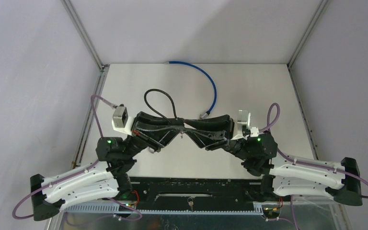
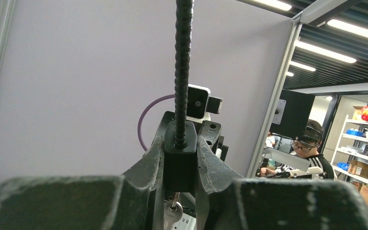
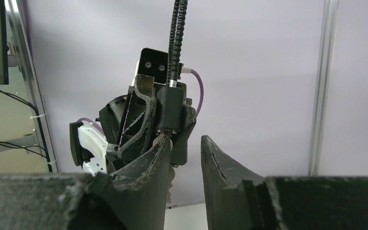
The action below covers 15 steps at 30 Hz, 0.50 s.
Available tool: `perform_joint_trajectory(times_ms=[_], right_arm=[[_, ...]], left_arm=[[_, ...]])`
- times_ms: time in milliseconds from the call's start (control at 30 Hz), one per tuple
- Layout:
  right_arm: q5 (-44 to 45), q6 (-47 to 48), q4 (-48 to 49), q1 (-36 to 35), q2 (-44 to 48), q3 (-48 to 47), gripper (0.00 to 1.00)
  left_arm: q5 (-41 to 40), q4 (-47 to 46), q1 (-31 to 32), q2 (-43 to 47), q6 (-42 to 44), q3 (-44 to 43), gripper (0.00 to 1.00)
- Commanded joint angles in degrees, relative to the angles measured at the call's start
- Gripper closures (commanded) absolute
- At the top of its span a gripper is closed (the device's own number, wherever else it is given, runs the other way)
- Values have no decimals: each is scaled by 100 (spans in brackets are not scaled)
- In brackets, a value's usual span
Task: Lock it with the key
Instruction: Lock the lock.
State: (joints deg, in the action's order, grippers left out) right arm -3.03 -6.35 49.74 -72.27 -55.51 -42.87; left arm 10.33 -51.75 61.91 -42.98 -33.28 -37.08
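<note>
1. Closest to the lens, the right pincer (image 3: 187,143) stands spread, with nothing between its fingers.
2. Left pincer (image 1: 175,128) is pinching the black lock body (image 2: 179,163), raised above the tabletop (image 1: 258,91). The ribbed cable (image 2: 182,57) rises straight from its top.
3. Key (image 2: 172,213) hangs beneath the lock, seemingly in line with the cable.
4. Key sits beside one right finger, outside the gap. The free right arm likely needs a sideways shift to straddle it.

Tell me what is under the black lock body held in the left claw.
A silver key hangs beneath the lock body, low between the fingers of the left claw. The keyhole and the key's upper end are covered by the lock body.
</note>
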Motion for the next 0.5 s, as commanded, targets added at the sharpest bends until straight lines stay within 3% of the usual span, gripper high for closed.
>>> perform_joint_trajectory(times_ms=[0,300,467], right_arm=[[-267,-271,19,0,-114,-46,67],[-553,-366,-9,5,-102,-47,64],[-745,-441,-137,57,-94,-52,69]], left_arm=[[83,-309,5,18,-82,-231,100],[209,-382,5,-43,-123,-247,100],[404,-453,3,-133,-173,-288,100]])
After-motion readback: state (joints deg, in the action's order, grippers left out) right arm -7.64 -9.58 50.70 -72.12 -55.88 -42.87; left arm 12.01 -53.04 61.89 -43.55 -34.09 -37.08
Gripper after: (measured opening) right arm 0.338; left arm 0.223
